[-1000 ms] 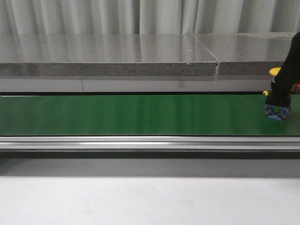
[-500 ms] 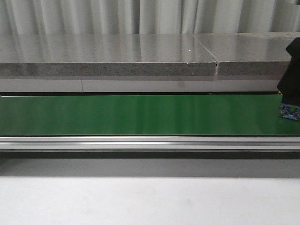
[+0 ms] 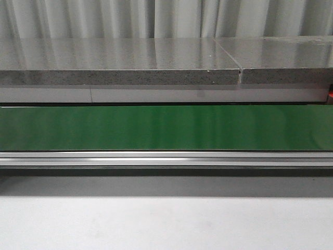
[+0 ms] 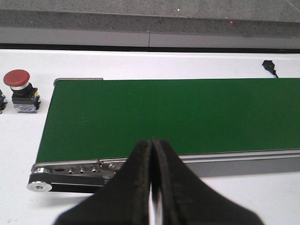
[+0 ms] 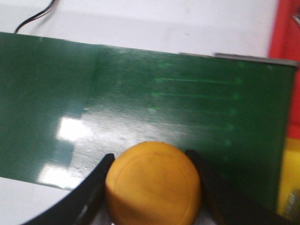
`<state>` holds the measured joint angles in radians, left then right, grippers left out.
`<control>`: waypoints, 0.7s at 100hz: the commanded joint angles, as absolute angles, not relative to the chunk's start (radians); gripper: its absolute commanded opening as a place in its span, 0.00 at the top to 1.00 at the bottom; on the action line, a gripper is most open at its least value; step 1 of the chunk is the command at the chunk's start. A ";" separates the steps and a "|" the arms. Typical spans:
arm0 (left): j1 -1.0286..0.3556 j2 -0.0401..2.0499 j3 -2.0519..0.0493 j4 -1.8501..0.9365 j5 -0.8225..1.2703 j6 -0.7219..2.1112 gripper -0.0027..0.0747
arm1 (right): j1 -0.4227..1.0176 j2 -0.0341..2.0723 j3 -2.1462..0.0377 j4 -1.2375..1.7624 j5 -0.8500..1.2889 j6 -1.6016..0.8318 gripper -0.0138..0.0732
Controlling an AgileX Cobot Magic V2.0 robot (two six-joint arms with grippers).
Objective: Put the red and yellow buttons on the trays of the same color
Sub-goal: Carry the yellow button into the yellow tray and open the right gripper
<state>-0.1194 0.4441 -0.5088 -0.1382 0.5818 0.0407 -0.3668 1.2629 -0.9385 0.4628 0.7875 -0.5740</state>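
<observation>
Right claw (image 5: 152, 187) pinching one yellow button (image 5: 153, 182) by its cap, above the green belt (image 5: 140, 103). Best carried level, firmly gripped, toward the yellow tray edge (image 5: 288, 187) just beside, red tray edge (image 5: 287, 33) farther off. Left claw (image 4: 151, 159) pressed together, empty; one red button (image 4: 18, 84) on the desk (image 4: 154, 63), well off to one side.
</observation>
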 commanded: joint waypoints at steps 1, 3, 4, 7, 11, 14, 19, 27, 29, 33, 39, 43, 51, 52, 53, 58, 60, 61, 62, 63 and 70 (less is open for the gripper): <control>-0.125 0.449 -0.537 -0.151 0.508 0.038 0.99 | -0.446 1.181 -0.970 0.427 0.792 -0.494 0.64; -0.125 0.449 -0.537 -0.151 0.508 0.038 0.99 | -0.465 1.173 -0.970 0.417 0.794 -0.482 0.64; -0.125 0.449 -0.537 -0.151 0.508 0.038 0.99 | -0.471 1.166 -0.970 0.412 0.794 -0.470 0.64; -0.125 0.449 -0.537 -0.151 0.508 0.038 0.99 | -0.494 1.153 -0.970 0.403 0.795 -0.451 0.64; -0.125 0.449 -0.537 -0.151 0.508 0.038 0.99 | -0.525 1.137 -0.970 0.394 0.796 -0.427 0.64; -0.125 0.449 -0.537 -0.151 0.508 0.038 0.99 | -0.544 1.130 -0.970 0.389 0.797 -0.418 0.64; -0.125 0.449 -0.537 -0.151 0.508 0.038 0.99 | -0.573 1.115 -0.970 0.374 0.803 -0.395 0.64; -0.125 0.449 -0.537 -0.151 0.508 0.038 0.99 | -0.610 1.107 -0.968 0.351 0.805 -0.363 0.64; -0.125 0.449 -0.537 -0.151 0.508 0.038 0.99 | -0.618 1.107 -0.967 0.346 0.807 -0.355 0.64; -0.125 0.449 -0.537 -0.151 0.508 0.038 0.99 | -0.627 1.107 -0.965 0.330 0.811 -0.342 0.64; -0.125 0.449 -0.537 -0.151 0.508 0.038 0.99 | -0.642 1.108 -0.949 0.300 0.808 -0.316 0.64; -0.125 0.449 -0.537 -0.151 0.508 0.038 0.99 | -0.651 1.108 -0.938 0.282 0.805 -0.297 0.64; -0.125 0.449 -0.537 -0.151 0.508 0.038 0.99 | -0.664 1.108 -0.904 0.253 0.788 -0.277 0.64; -0.125 0.449 -0.537 -0.151 0.508 0.038 0.99 | -0.666 1.108 -0.901 0.252 0.782 -0.277 0.64; -0.125 0.449 -0.537 -0.151 0.508 0.038 0.99 | -0.666 1.108 -0.894 0.251 0.778 -0.277 0.64; -0.125 0.449 -0.537 -0.151 0.508 0.038 0.99 | -0.671 1.108 -0.867 0.251 0.749 -0.277 0.64; -0.125 0.449 -0.537 -0.151 0.508 0.038 0.99 | -0.672 1.108 -0.854 0.251 0.736 -0.277 0.64; -0.125 0.449 -0.537 -0.151 0.508 0.038 0.99 | -0.672 1.108 -0.850 0.251 0.728 -0.277 0.64; -0.125 0.449 -0.537 -0.151 0.508 0.038 0.99 | -0.672 1.108 -0.846 0.251 0.723 -0.277 0.64; -0.125 0.449 -0.537 -0.151 0.508 0.038 0.99 | -0.672 1.108 -0.837 0.251 0.715 -0.277 0.64; -0.125 0.449 -0.537 -0.151 0.508 0.038 0.99 | -0.672 1.108 -0.792 0.250 0.668 -0.277 0.64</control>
